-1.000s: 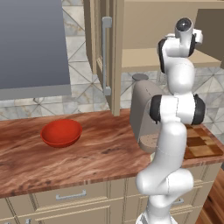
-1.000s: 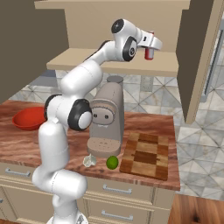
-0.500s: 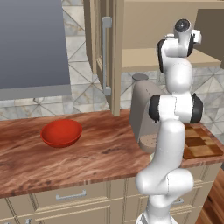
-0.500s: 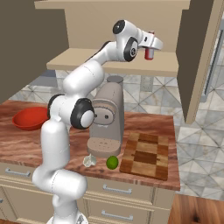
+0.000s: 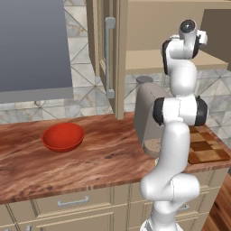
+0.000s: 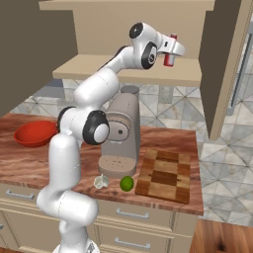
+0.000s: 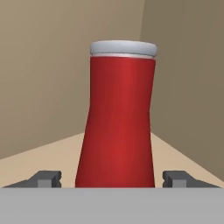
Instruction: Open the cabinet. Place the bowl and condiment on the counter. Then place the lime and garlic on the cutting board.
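Note:
The cabinet (image 5: 103, 54) stands open. On its shelf (image 6: 123, 69) the condiment (image 6: 169, 53), a slim red bottle with a white cap, stands upright. My gripper (image 6: 173, 48) is open and straddles it. In the hand view the condiment (image 7: 117, 127) rises between my fingertips (image 7: 47, 177) with a small gap on each side. The red bowl (image 5: 63, 136) rests on the counter (image 5: 99, 160) to the left. The lime (image 6: 127, 183) and the garlic (image 6: 101, 181) lie by the counter's front edge, just left of the cutting board (image 6: 165, 174).
A grey coffee machine (image 6: 121, 133) stands on the counter under the shelf, behind the garlic and lime. The open cabinet doors (image 6: 225, 64) flank the shelf. Drawers (image 5: 72, 203) run below the counter.
The jaws have narrowed a little around the condiment. The arm has shifted a little; the bowl, the lime and the garlic stay where they were.

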Motion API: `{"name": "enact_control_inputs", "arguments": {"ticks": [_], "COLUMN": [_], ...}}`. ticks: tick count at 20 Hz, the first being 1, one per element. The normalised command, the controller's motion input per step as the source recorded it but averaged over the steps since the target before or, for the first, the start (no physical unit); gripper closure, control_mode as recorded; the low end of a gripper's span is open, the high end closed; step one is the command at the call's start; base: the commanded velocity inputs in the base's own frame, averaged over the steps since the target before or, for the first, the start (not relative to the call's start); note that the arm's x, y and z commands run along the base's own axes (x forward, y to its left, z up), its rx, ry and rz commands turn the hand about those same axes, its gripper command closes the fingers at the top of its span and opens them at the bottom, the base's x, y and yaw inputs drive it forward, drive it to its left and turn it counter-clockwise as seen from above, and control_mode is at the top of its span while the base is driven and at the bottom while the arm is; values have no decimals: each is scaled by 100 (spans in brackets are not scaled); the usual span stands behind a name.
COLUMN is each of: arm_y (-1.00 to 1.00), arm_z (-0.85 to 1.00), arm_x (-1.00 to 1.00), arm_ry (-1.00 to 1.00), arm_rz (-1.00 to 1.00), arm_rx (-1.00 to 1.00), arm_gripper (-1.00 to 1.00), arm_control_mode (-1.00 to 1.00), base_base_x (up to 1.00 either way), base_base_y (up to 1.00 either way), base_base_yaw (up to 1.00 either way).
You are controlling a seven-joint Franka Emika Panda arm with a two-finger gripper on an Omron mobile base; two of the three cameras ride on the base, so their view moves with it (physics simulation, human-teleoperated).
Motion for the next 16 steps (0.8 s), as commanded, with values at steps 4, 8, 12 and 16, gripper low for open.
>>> {"name": "enact_control_inputs", "arguments": {"ticks": [4, 8, 12, 16], "arm_y": [0, 0, 1, 16], "arm_z": [0, 0, 7, 32], "arm_x": [0, 0, -24, -84], "arm_ry": [0, 0, -4, -14], "arm_rz": [0, 0, -1, -3], "arm_rx": [0, 0, 0, 0], "arm_gripper": [100, 100, 100, 100], "arm_control_mode": [-100, -100, -100, -100], "base_base_x": [0, 0, 0, 0], "base_base_y": [0, 0, 0, 0], "base_base_yaw": [0, 0, 0, 0]}}
